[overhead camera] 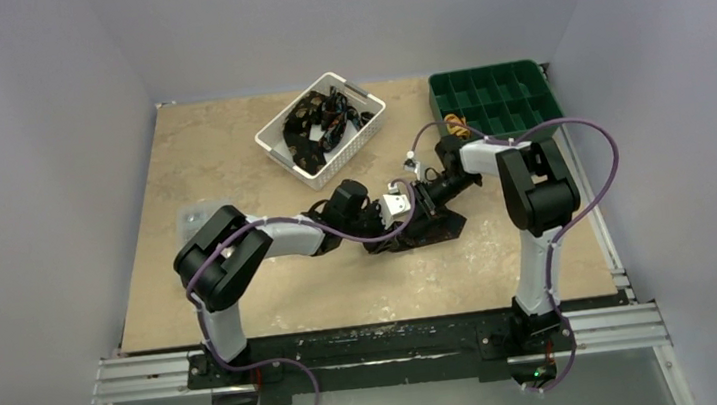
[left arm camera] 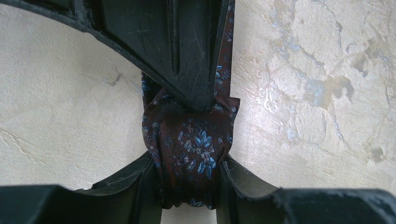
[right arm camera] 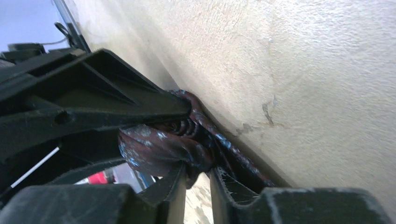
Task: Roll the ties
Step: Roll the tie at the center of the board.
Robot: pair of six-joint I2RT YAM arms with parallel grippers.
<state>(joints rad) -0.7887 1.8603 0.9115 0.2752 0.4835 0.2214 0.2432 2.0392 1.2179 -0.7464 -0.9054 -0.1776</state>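
Left gripper [left arm camera: 188,168] pinches the rolled tie [left arm camera: 191,140], its tail running straight ahead under the right gripper [right arm camera: 196,176], whose grip I cannot tell.

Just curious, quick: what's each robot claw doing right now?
Left gripper: closed on the rolled necktie.
Right gripper: tips at it; grip cannot be told.

pale grey walls [overhead camera: 42,95] w/ beige tabletop [overhead camera: 229,156]

Beige stone-look table [overhead camera: 229,156] under me. White slotted basket [overhead camera: 286,160] far centre, green compartment tray [overhead camera: 440,103] far right, apart. Metal rail [overhead camera: 142,376] along near edge.
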